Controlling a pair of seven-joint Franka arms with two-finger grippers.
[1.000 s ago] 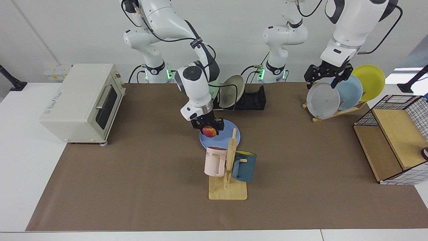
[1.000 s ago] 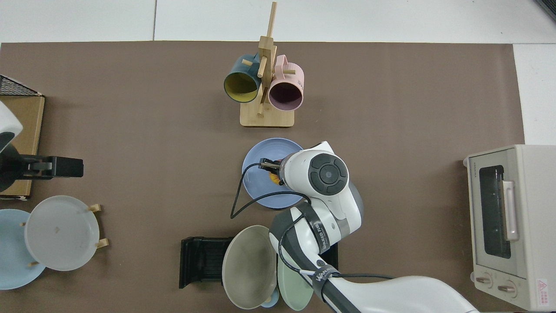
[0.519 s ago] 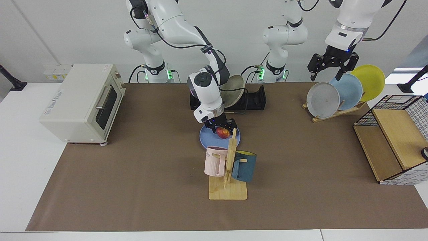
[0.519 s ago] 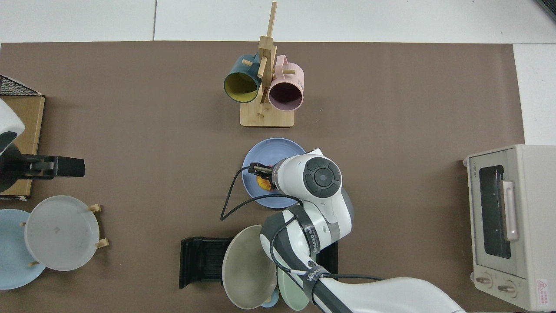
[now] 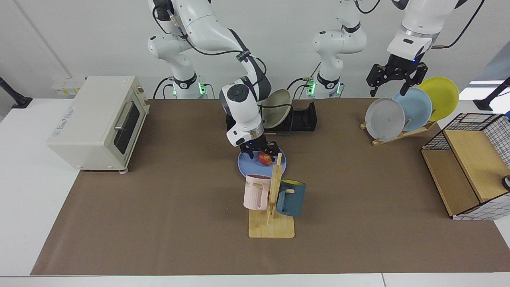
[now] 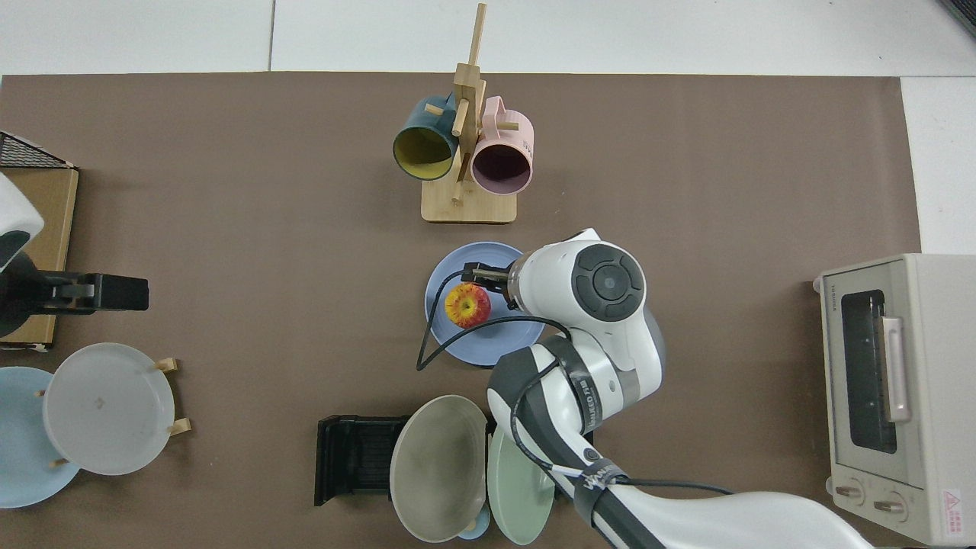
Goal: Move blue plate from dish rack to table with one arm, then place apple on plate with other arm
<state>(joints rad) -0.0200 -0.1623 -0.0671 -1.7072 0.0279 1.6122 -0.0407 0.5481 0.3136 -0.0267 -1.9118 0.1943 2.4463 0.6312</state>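
Observation:
The periwinkle blue plate lies flat on the brown mat of the table, just behind the mug tree. The red-and-yellow apple rests on the plate. My right gripper hovers just above and beside the apple, open, its fingers clear of the fruit. In the top view the wrist covers most of that gripper, and one finger shows beside the apple. My left gripper hangs open and empty above the wooden plate stand. The black dish rack stands behind the plate.
The dish rack holds a beige bowl and a green plate. A wooden mug tree with pink and teal mugs stands close in front of the blue plate. A toaster oven, a plate stand and a wire basket flank the mat.
My right gripper carried the apple down onto the blue plate, opened and let it go. It has drawn back slightly. My left gripper rose from the plate stand, then held still.

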